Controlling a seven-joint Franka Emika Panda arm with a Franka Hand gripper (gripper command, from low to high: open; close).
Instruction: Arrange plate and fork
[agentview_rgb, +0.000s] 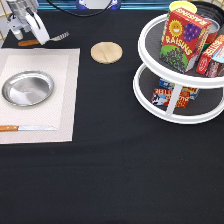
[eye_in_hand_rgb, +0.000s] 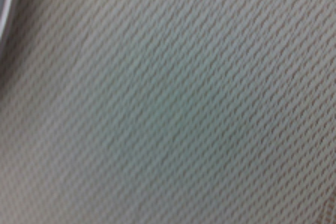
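The plate (agentview_rgb: 27, 88) is a round shiny silver dish lying on the pale placemat (agentview_rgb: 62, 80) at the exterior view's left. The fork (agentview_rgb: 61, 36), with an orange-brown handle and short metal tines, is held slanted in my gripper, above the table. Its tines point to the exterior view's right. My gripper (agentview_rgb: 40, 36) is at the top left, closed on the middle of the fork, and hides that part of it. Only the handle end (agentview_rgb: 26, 43) and the tines show. The wrist view shows only the placemat's weave (eye_in_hand_rgb: 172, 115) from very close.
A wooden-handled knife (agentview_rgb: 25, 128) lies on the mat's bottom part. A small round light-wood disc (agentview_rgb: 106, 52) sits on the black cloth right of the fork. A white two-tier turntable (agentview_rgb: 150, 95) with a raisins box (agentview_rgb: 184, 40) and other packets stands at the right.
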